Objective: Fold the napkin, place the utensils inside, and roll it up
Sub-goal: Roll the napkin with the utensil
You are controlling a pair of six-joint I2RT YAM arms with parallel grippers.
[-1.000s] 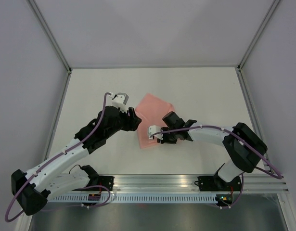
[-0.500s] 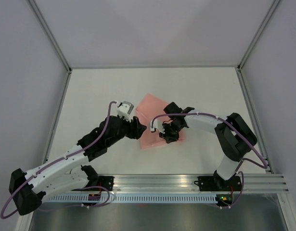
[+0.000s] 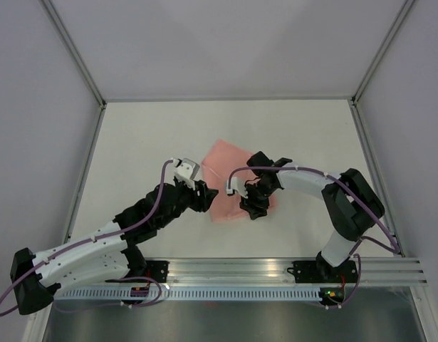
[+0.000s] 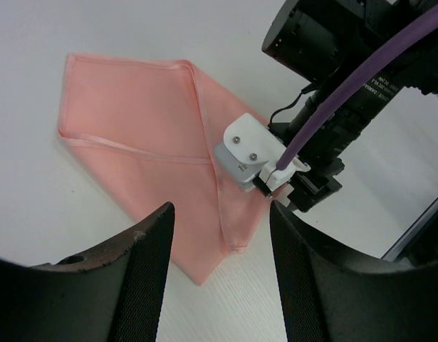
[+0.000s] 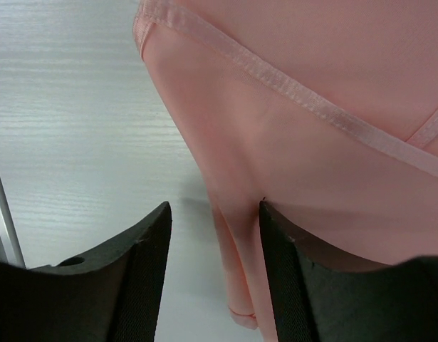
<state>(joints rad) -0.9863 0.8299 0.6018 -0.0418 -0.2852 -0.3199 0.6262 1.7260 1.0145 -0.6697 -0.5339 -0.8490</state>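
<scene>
We note left gripper (image 3: 208,194) drawn back to napkin's (image 3: 229,160) 9 o'clock, jaws spread, empty. Napkin folded flat at table (image 3: 147,135) centre. Right gripper (image 5: 215,206) moved onto its 5 o'clock edge. Jaws just spread, cloth ridge loose between. We judge fold released. No utensils seen.

Napkin (image 3: 226,158) (salmon-pink) flat; left gripper (image 3: 207,194) raised at its left side, right gripper (image 3: 251,207) at its near edge.
</scene>
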